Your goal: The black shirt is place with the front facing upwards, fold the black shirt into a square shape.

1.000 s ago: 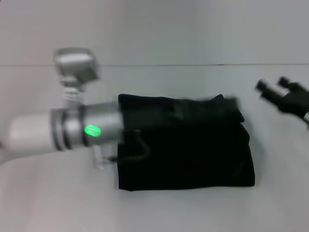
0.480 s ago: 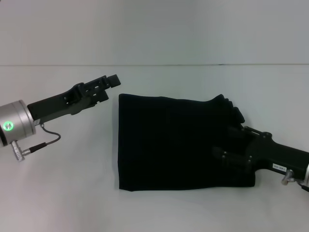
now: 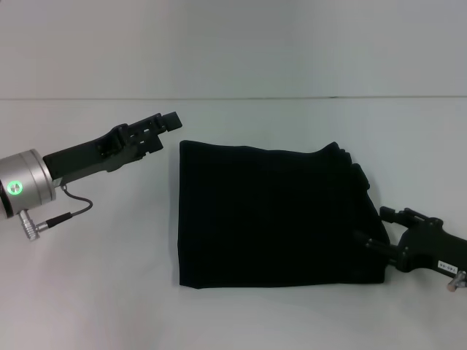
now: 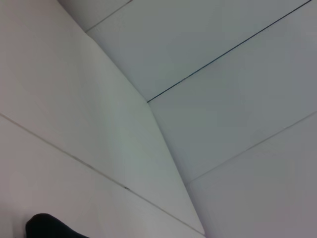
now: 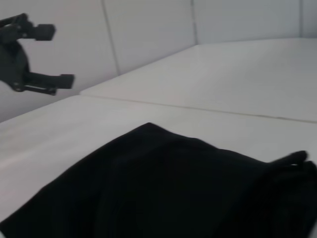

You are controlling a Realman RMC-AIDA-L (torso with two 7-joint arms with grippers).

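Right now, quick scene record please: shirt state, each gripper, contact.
shirt: the black shirt lies folded into a rough rectangle on the white table, lettering not visible
left gripper: left gripper raised off the shirt's far left corner, fingers open, holding nothing
right gripper: right gripper low at the shirt's right edge near the near corner; grip not discernible
contact: left clear of fabric; right at the fabric edge, touch unclear

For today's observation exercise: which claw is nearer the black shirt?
Right. The right claw touches the black shirt at its near right edge; the left claw hovers beyond its far left corner.
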